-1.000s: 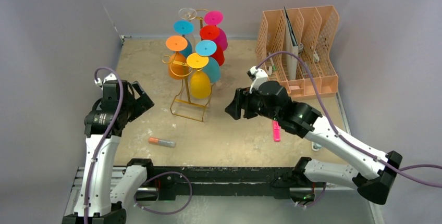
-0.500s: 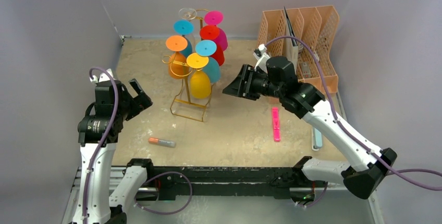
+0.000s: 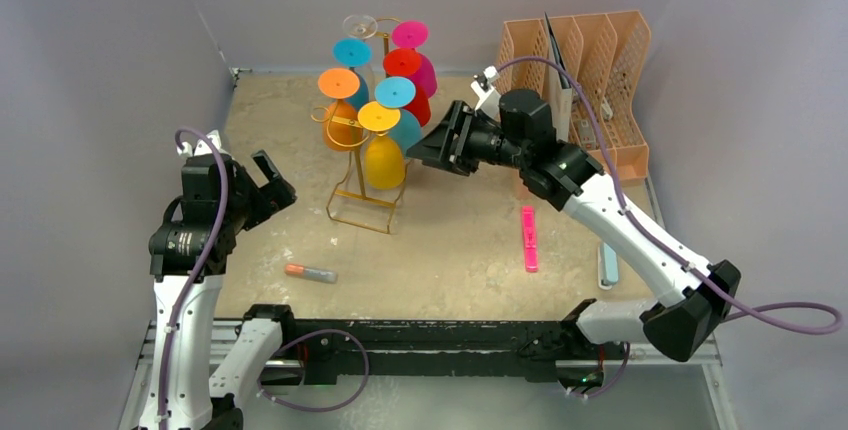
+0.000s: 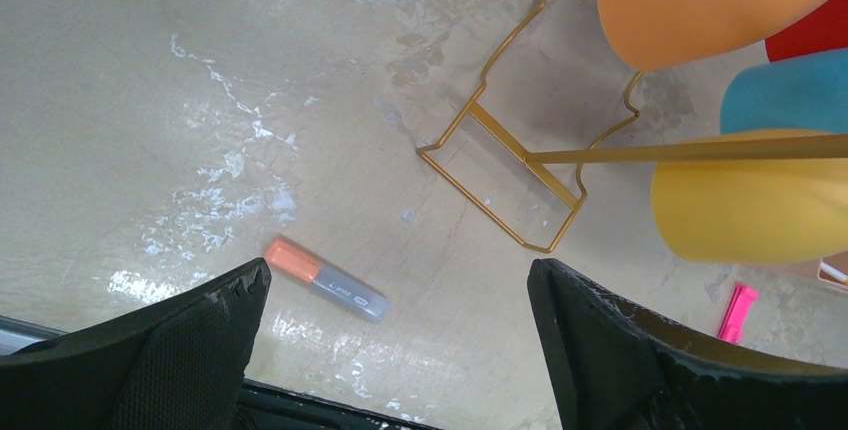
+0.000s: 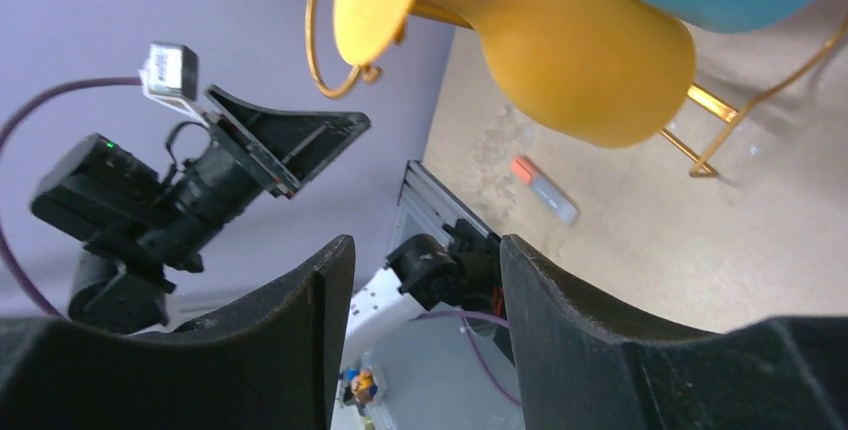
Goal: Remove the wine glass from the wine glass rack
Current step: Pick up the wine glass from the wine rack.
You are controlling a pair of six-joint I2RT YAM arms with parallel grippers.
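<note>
In the top view the gold wire wine glass rack (image 3: 358,200) stands on the bench (image 3: 450,260). Every glass hangs bowl-down on it, among them a yellow wine glass (image 3: 382,158) at the front, a teal glass (image 3: 408,132) beside it and an orange glass (image 3: 340,125) on the left. None is off, so I judge the whole removal is yet to be done. The right arm (image 3: 560,165) reaches in from the side of the peach file organiser (image 3: 590,80), its right jaws just beside the teal and yellow bowls and gripping neither. The left arm (image 3: 200,220) hangs well apart on the left. In the left wrist view the left jaws are spread wide with nothing between them. Below lie the rack's wire base and an orange-capped marker (image 4: 325,283), whose print is too small to read. In the right wrist view the right jaws are parted and empty. The yellow wine glass (image 5: 585,60) lies ahead of them, its foot by a gold loop of the rack. What is left is to close on a glass and slide it off its hook. No brand or label is legible anywhere.
</note>
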